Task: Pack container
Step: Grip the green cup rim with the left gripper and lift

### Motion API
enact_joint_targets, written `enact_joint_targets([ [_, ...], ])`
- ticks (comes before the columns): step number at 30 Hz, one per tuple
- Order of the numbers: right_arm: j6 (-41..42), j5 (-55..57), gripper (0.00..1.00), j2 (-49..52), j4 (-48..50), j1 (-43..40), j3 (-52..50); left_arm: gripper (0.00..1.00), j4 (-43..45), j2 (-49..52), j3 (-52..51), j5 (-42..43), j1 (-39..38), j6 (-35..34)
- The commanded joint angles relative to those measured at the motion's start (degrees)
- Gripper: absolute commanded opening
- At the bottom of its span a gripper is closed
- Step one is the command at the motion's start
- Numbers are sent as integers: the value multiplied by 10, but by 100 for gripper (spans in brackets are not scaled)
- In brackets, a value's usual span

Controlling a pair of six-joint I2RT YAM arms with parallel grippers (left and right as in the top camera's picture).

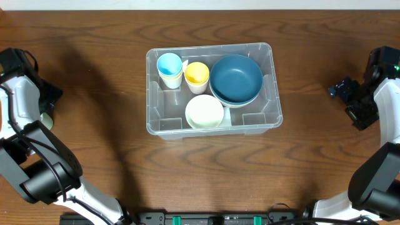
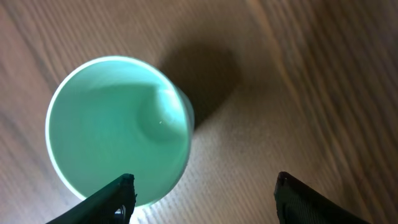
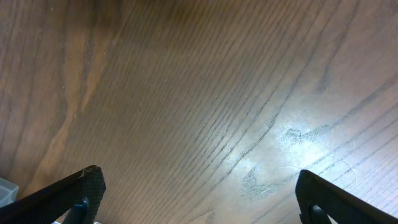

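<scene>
The clear plastic container (image 1: 212,87) sits mid-table. It holds a light blue cup (image 1: 169,67), a yellow cup (image 1: 197,74), a stack of dark blue bowls (image 1: 235,79) and a pale cream bowl (image 1: 204,111). A mint green cup (image 2: 118,127) stands upright on the table at the far left; overhead it is mostly hidden under the left arm (image 1: 47,116). My left gripper (image 2: 205,193) is open just above it, its left finger over the cup's rim. My right gripper (image 3: 196,193) is open and empty over bare wood at the far right (image 1: 350,100).
The wooden table (image 1: 206,175) stretches all round the container. A corner of the container shows at the lower left of the right wrist view (image 3: 6,190). The arm bases stand along the front edge.
</scene>
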Motion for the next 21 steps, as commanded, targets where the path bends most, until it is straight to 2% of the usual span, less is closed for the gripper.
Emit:
enact_joint_targets([
  [1, 8, 2, 99, -1, 0, -2, 2, 68, 1, 6, -3, 3, 2, 11],
  [7, 8, 2, 99, -1, 0, -2, 2, 58, -2, 12, -4, 2, 2, 17],
  [21, 8, 2, 99, -1, 0, -2, 2, 57, -1, 48, -5, 1, 3, 23],
])
